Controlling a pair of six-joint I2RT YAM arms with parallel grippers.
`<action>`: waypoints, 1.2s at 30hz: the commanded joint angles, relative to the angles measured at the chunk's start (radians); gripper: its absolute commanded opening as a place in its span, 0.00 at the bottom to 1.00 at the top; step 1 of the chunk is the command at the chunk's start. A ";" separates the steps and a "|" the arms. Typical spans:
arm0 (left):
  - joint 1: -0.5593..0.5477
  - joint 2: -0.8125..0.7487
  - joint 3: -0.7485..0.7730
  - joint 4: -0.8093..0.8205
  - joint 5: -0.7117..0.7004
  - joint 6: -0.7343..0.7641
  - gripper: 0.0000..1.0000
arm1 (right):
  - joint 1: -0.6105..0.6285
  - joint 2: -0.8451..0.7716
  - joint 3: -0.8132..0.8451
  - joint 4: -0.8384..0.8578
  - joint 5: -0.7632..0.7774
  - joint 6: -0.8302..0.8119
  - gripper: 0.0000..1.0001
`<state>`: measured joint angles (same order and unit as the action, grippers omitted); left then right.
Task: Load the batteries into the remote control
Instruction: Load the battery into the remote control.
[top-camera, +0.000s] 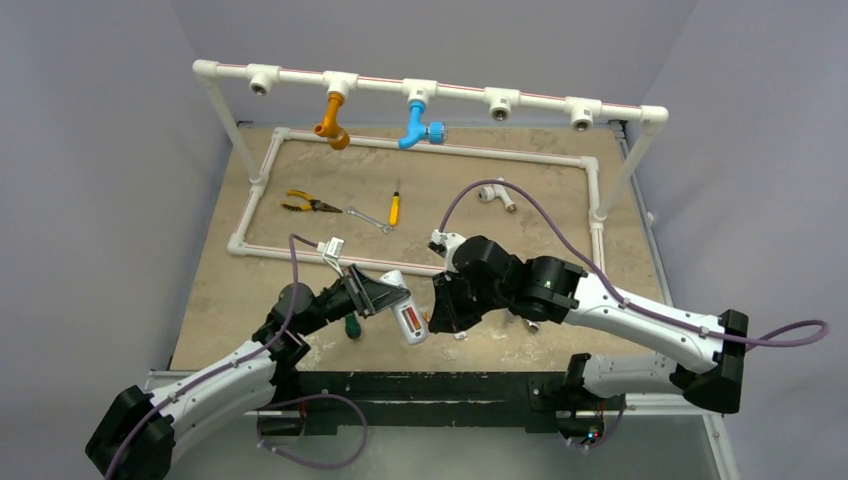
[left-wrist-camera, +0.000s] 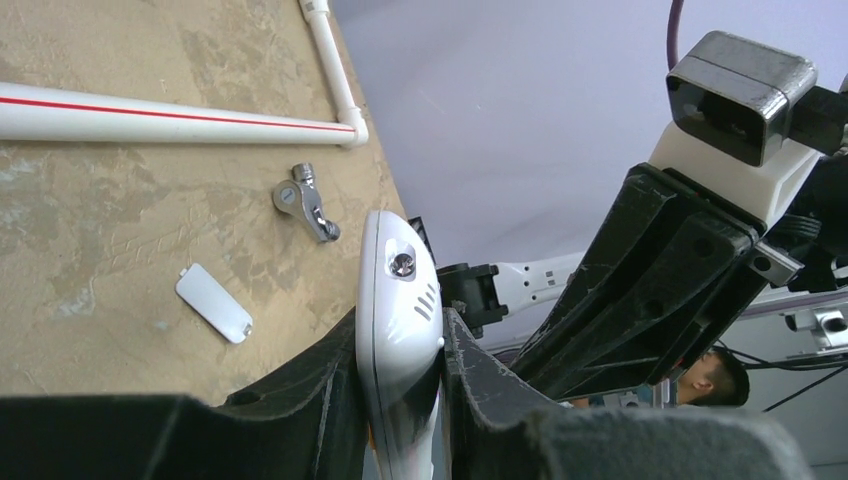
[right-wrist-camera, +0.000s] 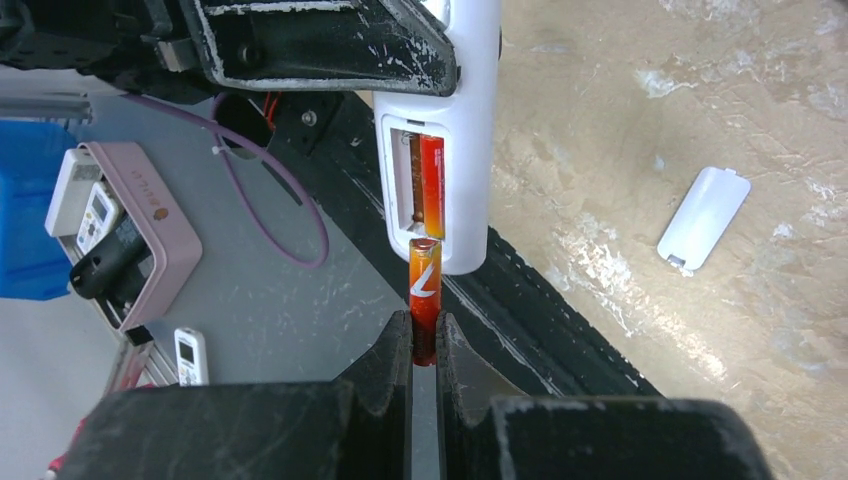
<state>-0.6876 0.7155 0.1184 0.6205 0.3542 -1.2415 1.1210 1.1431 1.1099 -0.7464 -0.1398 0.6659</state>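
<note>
The left gripper (left-wrist-camera: 400, 345) is clamped on the remote control (left-wrist-camera: 398, 285), which is held above the table's near edge. The right gripper (right-wrist-camera: 424, 335) is closed on a battery (right-wrist-camera: 423, 285), its tip set at the open compartment, where a second battery (right-wrist-camera: 432, 185) is seated. A battery cover (right-wrist-camera: 703, 218) is laid flat on the table (top-camera: 560, 200). Pliers (top-camera: 300, 203) and a screwdriver (top-camera: 394, 208) are placed farther back.

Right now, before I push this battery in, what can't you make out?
Right wrist: polarity marks in the remote control's empty slot, too small and shadowed.
Right wrist: the held battery's lower end, buried between the fingers of the right gripper.
Left wrist: the remote control's screen and buttons; only a narrow side shows in the left gripper.
Top external: the empty slot, too small.
</note>
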 joint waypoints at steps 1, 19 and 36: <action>-0.004 -0.032 0.006 0.061 -0.045 -0.044 0.00 | 0.025 0.045 0.061 0.027 0.062 -0.004 0.00; -0.008 -0.027 0.000 0.050 -0.065 -0.042 0.00 | 0.046 0.156 0.093 0.094 0.073 -0.015 0.00; -0.007 -0.008 -0.008 0.067 -0.059 -0.039 0.00 | 0.046 0.207 0.120 0.087 0.127 -0.014 0.09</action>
<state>-0.6899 0.7025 0.1158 0.6041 0.2832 -1.2716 1.1648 1.3445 1.1809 -0.6823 -0.0578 0.6651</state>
